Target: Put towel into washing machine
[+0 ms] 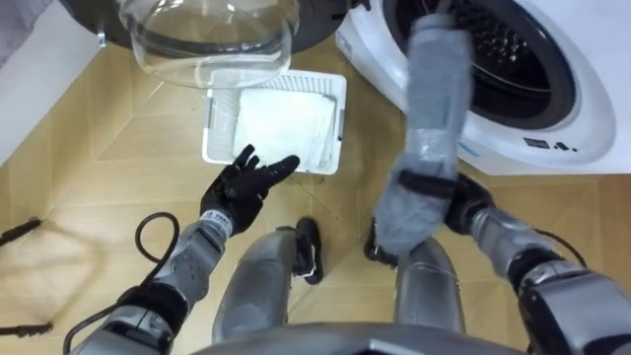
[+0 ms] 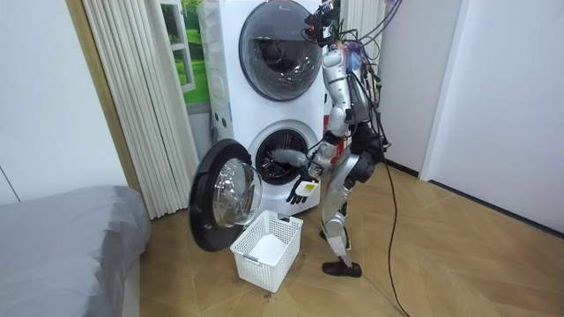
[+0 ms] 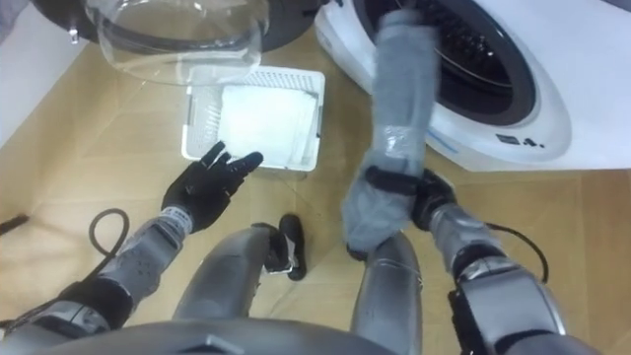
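Washing machine [image 2: 284,163]: white, the lower of two stacked units against the wall, round opening uncovered and dark drum showing; the robot stands on the wooden floor [image 2: 441,264] just in front of it, leaning towards the opening. Bed [image 2: 62,238]: grey cover, at the room view's left edge, well apart from the machine. Curtain [image 2: 132,97]: pale, pleated, hanging between bed and machine. Door [image 1: 212,35]: round, clear glass bowl in a dark ring, swung fully open to the robot's left and hanging over the far edge of the basket. Basket [image 1: 212,128]: white, slatted, rectangular, on the floor in front of the machine, just beside its lower left corner; its inside looks white, and I cannot tell whether cloth lies in it. Towel [image 1: 439,99]: grey, long, bunched into a thick roll, its upper end raised to the rim of the drum opening and just inside it, its lower end hanging loose below the grip, over the robot's right thigh; most of its length is outside the drum. Right hand [image 1: 426,183]: dark fingers curled tight round the towel's lower middle, pinching the roll narrow there. Left hand [image 1: 242,187]: dark, fingers straight and fanned apart, holding nothing, touching nothing, held above the floor just near the basket's near edge.
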{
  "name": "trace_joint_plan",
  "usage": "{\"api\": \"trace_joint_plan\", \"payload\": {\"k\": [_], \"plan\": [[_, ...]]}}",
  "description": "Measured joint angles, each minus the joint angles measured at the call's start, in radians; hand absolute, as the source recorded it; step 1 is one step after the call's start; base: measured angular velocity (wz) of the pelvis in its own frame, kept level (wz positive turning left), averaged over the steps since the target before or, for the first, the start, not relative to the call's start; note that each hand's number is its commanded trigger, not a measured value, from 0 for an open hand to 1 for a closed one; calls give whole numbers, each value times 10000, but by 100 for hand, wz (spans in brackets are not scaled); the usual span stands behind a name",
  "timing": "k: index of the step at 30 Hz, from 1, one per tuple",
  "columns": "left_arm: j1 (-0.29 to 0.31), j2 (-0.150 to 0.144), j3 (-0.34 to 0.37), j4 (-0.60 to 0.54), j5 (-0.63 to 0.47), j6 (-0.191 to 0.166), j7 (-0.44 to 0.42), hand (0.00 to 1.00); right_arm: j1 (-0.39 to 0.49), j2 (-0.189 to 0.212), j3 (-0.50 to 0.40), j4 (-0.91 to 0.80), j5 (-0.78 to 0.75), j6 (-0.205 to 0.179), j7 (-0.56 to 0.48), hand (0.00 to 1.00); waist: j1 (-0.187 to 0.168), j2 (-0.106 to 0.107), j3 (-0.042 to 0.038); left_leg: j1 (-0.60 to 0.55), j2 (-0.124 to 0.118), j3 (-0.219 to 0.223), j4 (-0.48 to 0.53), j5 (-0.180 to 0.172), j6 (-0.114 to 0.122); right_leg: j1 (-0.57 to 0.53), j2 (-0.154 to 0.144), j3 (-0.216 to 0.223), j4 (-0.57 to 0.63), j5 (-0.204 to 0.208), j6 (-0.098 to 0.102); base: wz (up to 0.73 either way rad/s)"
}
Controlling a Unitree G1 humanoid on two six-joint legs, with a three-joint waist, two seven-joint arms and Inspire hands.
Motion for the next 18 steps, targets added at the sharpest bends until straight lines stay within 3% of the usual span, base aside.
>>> {"api": "trace_joint_plan", "payload": {"k": [3,5,8,15,16,17,18], "plan": [[30,113,7,-160,-9,38,69,0,-186,-507,-175,1,321,110,-81,100,-1,-177,0,-158,-10,-3,148,-8,14,-160,-104,-1,141,-22,-20,1],[82,275,4,-413,4,124,123,0,-380,-927,-189,-28,597,231,-262,100,11,-425,-4,-248,-27,77,180,0,21,-338,-151,47,268,-40,-46,-2],[194,451,4,-625,-1,204,213,0,-654,-1216,-414,-32,1093,373,-510,100,-11,-669,-4,-345,6,92,276,-2,18,-446,-146,58,373,-73,-92,-1],[355,547,179,-1010,212,348,291,0,-1425,-1426,-639,-76,2279,1065,-827,100,-34,-996,22,-453,-73,120,498,-11,24,-649,-308,149,767,-223,-127,3],[419,581,272,-1216,299,350,306,0,-1551,-1451,-771,-138,2561,1253,-930,91,-56,-1114,21,-467,-101,132,526,-11,25,-701,-351,186,861,-261,-134,11],[524,572,353,-1320,411,357,335,0,-1681,-1481,-832,-149,2997,1394,-992,66,-55,-1180,43,-489,-89,136,598,-19,32,-712,-350,202,902,-277,-137,3],[587,579,357,-1404,413,357,376,0,-1745,-1485,-832,-165,3257,1460,-1034,20,-54,-1199,45,-515,-73,136,628,-23,31,-722,-337,201,898,-275,-139,0]]}}
